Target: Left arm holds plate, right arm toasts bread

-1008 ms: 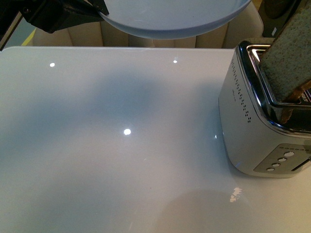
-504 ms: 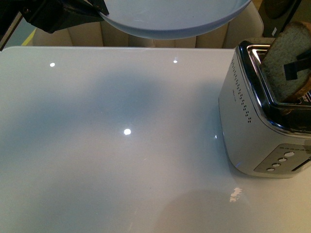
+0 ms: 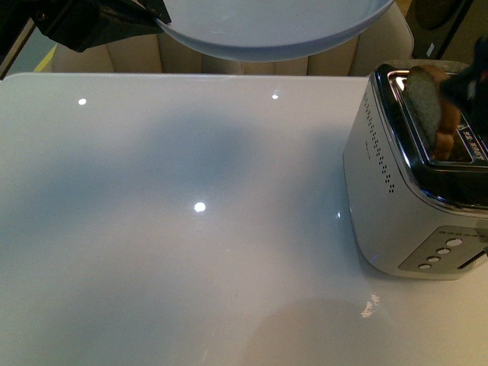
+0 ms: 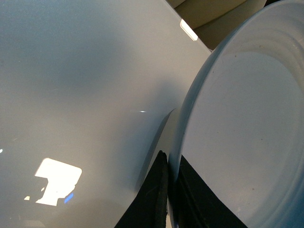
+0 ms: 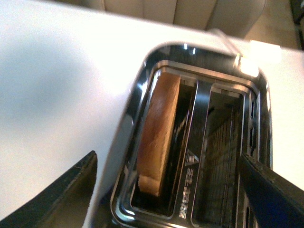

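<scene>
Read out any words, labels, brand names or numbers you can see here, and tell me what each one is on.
No text can be read in full.
Centre bar of the toaster: a triangle sign and white print, too blurred to read.
Toaster top, front view: white print beside the slot, blurred.
Button panel: tiny marks, too small to read.
Plate and bread: no text.

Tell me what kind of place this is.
Probably a home-style kitchen or dining corner, perhaps staged: a glossy white table carries a chrome two-slot toaster with a bread slice in one slot, and beige padded seating stands behind the table.
</scene>
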Motion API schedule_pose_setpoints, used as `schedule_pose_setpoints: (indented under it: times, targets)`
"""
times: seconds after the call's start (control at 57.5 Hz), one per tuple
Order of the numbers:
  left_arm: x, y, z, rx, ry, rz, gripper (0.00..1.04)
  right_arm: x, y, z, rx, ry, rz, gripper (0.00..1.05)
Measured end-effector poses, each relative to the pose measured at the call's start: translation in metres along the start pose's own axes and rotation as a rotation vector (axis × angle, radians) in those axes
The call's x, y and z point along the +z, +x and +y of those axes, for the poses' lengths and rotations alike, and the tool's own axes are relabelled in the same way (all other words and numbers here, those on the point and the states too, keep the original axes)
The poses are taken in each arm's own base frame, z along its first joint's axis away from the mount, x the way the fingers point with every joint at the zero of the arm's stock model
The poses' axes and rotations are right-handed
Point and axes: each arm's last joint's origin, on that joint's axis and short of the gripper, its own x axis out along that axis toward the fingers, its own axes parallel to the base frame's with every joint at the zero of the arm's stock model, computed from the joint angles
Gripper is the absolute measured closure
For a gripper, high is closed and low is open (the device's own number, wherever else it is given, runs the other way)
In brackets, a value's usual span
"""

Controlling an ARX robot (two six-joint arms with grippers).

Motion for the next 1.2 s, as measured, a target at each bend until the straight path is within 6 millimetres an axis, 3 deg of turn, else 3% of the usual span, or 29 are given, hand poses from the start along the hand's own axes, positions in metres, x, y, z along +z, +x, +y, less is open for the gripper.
schedule_pose_setpoints:
  times: [0.052,0.209,0.261,0.4,0.539,0.852,1.199]
  targets:
    - [0.000,0.000,0.000,0.000,0.000,0.000,1.02,0.010,-0.014,-0.004,0.011,0.040,-0.088,0.07]
    - [0.000,0.000,0.000,0.000,0.000,-0.001,1.02,0.024,-0.063,-0.018,0.016,0.100,-0.312,0.09]
    - [0.000,0.000,0.000,0.000,0.000,-0.001,1.02,0.025,-0.069,-0.020,-0.007,0.112,-0.350,0.10]
    - [0.000,0.000,0.000,-0.002,0.001,0.001,1.02,0.008,-0.076,-0.022,-0.135,0.139,-0.494,0.31]
    - [0.000,0.000,0.000,0.000,-0.001,-0.003,1.02,-0.016,-0.084,-0.023,-0.139,0.141,-0.492,0.54]
    - [0.000,0.000,0.000,-0.001,-0.001,-0.001,1.02,-0.047,-0.099,-0.031,-0.147,0.143,-0.497,1.03]
    - [0.000,0.000,0.000,-0.001,0.000,-0.001,1.02,-0.070,-0.112,-0.025,-0.141,0.142,-0.493,1.03]
